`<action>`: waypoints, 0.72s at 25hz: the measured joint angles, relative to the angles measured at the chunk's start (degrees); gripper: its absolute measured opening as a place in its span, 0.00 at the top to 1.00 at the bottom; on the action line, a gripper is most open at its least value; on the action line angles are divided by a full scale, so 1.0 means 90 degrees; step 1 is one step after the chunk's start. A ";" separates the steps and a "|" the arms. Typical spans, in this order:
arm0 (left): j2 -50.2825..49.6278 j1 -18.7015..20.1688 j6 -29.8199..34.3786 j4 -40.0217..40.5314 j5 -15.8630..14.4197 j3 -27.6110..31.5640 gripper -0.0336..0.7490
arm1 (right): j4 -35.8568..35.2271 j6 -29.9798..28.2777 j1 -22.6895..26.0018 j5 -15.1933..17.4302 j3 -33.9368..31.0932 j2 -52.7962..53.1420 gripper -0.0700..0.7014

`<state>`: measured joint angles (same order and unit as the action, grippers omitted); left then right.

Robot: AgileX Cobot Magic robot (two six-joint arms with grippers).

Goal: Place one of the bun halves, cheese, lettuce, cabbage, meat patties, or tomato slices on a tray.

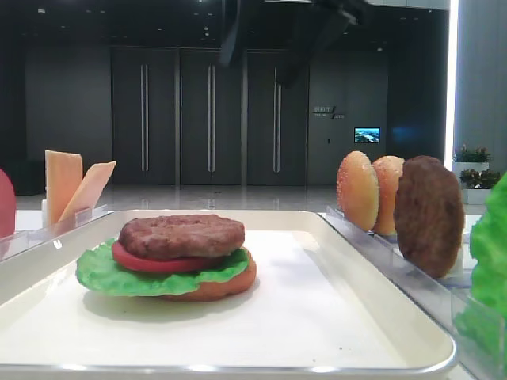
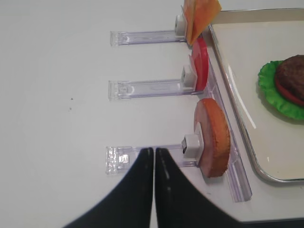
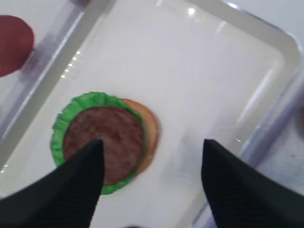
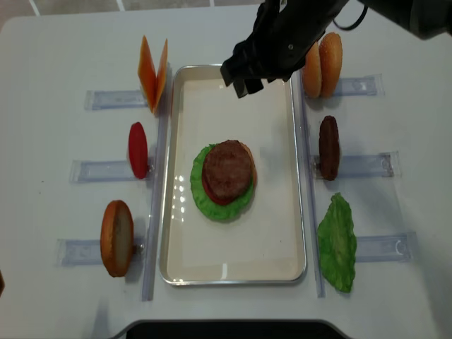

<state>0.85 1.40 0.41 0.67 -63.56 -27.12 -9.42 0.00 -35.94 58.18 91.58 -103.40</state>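
On the white tabletop [image 4: 42,56], an orange-tan round bun half [image 4: 116,238] is stood upright in a clear plastic rack [image 4: 85,251] just left of the cream-white rectangular tray [image 4: 233,272]. Beside it the left claw [image 2: 154,156] is seen pressed together. On the tray, a dark brown meat patty [image 4: 228,168] is stacked on a red tomato slice [image 1: 150,262], green ruffled lettuce [image 4: 205,201] and a bun. Farther back, the right claw [image 3: 149,166] is held spread wide above the stack, gripping nothing.
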 joint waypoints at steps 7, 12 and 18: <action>0.0000 0.0000 0.0000 0.0000 0.0000 0.0000 0.97 | 0.1741 0.0762 0.1133 0.1119 0.0109 -0.0060 0.35; 0.0000 0.0000 0.0000 0.0000 0.0000 0.0000 0.97 | 0.1860 0.0515 0.3228 0.1239 0.0109 -0.0089 0.35; 0.0000 0.0000 0.0000 0.0000 0.0000 0.0000 0.97 | 0.1046 0.0148 0.4884 0.1287 0.0109 -0.0083 0.36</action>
<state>0.85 1.40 0.41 0.67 -63.56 -27.12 0.00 1.34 8.01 69.77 92.56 -104.15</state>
